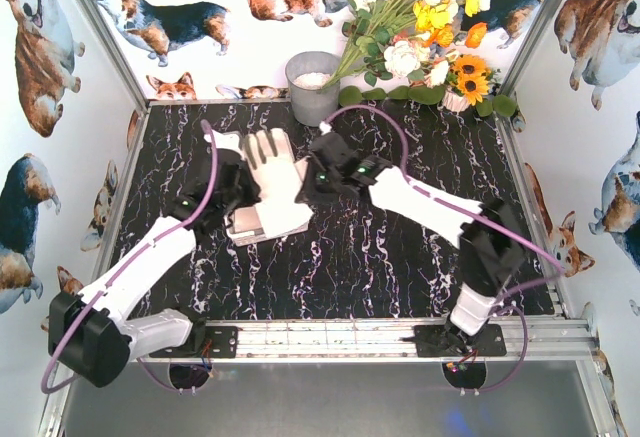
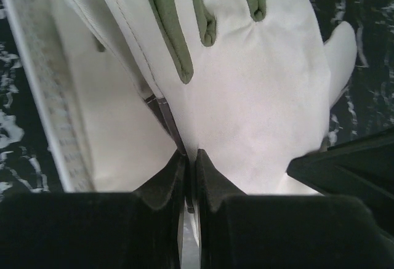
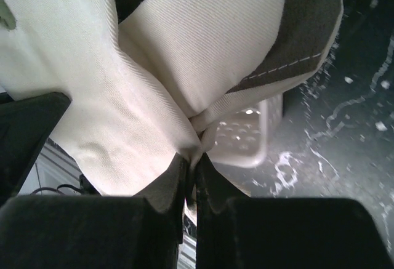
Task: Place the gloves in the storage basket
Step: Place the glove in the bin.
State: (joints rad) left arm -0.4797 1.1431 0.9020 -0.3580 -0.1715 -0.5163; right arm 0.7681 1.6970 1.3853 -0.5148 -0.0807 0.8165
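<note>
Top external, left to right: left gripper point(image 1: 240, 185) pinched shut on left edge of a glove point(image 1: 272, 167), spread over the storage basket point(image 1: 250, 227) mid-table, its fingers pointing away; right gripper point(image 1: 312, 183) clamped tight on the glove's right side. Left wrist shows second glove point(image 2: 98, 133) lying in basket underneath. Grey bucket point(image 1: 312, 85) stands behind

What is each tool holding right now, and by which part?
Both pinch one glove: left tool its edge near the cuff, right tool a fold on the opposite side.
</note>
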